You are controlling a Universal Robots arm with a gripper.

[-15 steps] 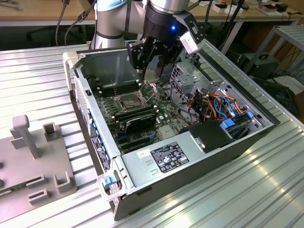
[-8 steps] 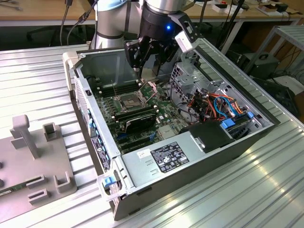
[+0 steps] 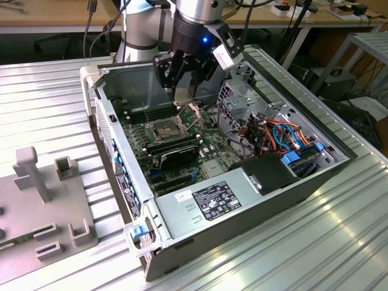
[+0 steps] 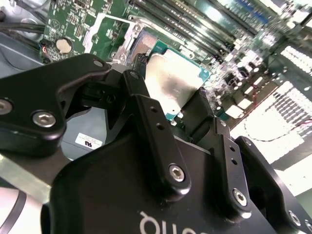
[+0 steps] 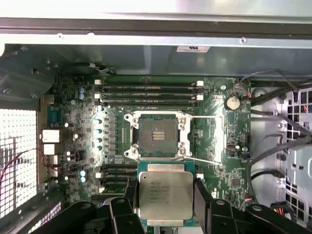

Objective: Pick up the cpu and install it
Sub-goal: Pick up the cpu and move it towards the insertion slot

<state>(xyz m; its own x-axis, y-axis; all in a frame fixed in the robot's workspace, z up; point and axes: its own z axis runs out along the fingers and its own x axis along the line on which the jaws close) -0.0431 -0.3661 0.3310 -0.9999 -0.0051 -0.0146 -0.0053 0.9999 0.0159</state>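
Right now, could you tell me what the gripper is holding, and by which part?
The gripper holds the chip by two opposite side edges, one of the fingers on each, short of the empty socket.

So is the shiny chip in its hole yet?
Out. The gripper holds the cpu between its fingers; the socket sits empty.

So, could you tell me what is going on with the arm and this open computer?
The arm's gripper is shut on the cpu, gripping two opposite edges, and holds it above the motherboard inside the open computer case. The socket stands open and empty, so the cpu is not yet installed.
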